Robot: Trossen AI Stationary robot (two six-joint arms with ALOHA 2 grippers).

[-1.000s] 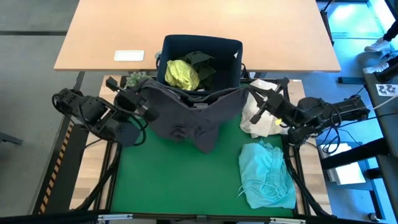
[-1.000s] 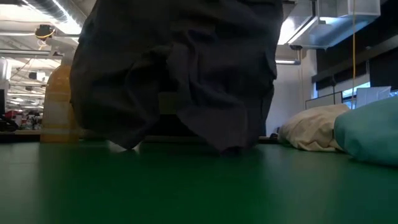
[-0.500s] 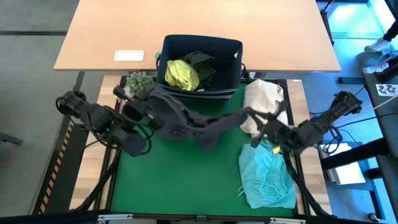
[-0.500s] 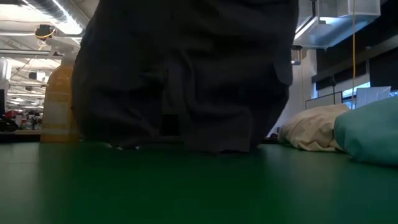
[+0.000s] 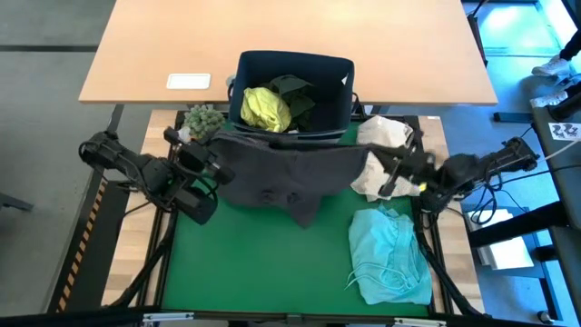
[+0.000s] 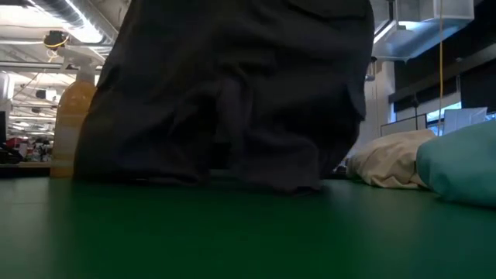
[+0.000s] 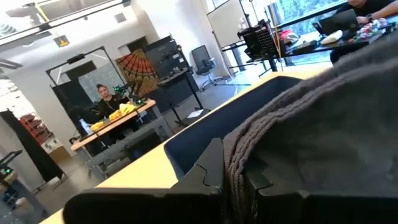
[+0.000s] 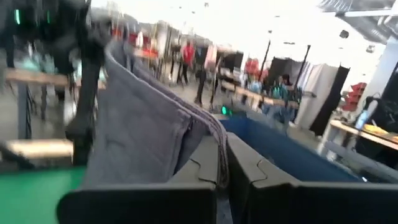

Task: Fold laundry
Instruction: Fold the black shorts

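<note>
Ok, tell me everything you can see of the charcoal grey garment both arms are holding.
The charcoal grey garment is soft, thick-looking cloth, stretched between the two arms in front of the navy bin. The left end effector is shut on one upper corner, the right end effector on the other. Its top edge runs roughly level; the body hangs creased, narrowing to a point whose lower folds rest on the green mat.

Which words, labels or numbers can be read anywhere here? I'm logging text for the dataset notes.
None can be read.
White card on the wooden table: any print is too small to read.
Papers with dark marks at the high view's right edge: too small to read.
Charcoal garment, bin: no lettering visible.
</note>
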